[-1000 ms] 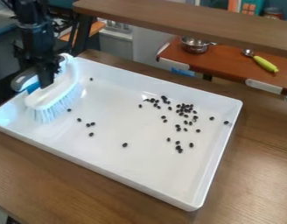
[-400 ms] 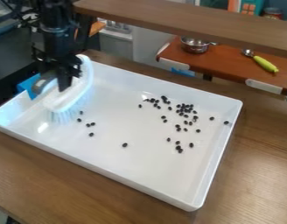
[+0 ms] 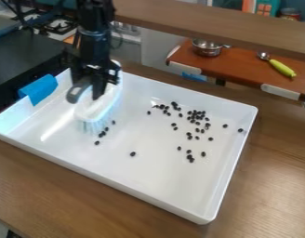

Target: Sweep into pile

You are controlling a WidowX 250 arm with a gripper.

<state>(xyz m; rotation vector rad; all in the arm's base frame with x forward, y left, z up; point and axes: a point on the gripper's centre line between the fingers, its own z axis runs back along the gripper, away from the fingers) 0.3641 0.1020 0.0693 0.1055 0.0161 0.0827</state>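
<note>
White tray, black beans, blue tape, brown wooden table

Through my camera, the brush sits under my gripper in the tray, a few beans nearer me, most rightward, and the pot on a surface behind right.

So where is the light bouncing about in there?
Camera view: a pale glare streak crosses the left part of the tray; a small glint sits by the upper black bits; the brush bristles nearly merge with the white floor.
</note>
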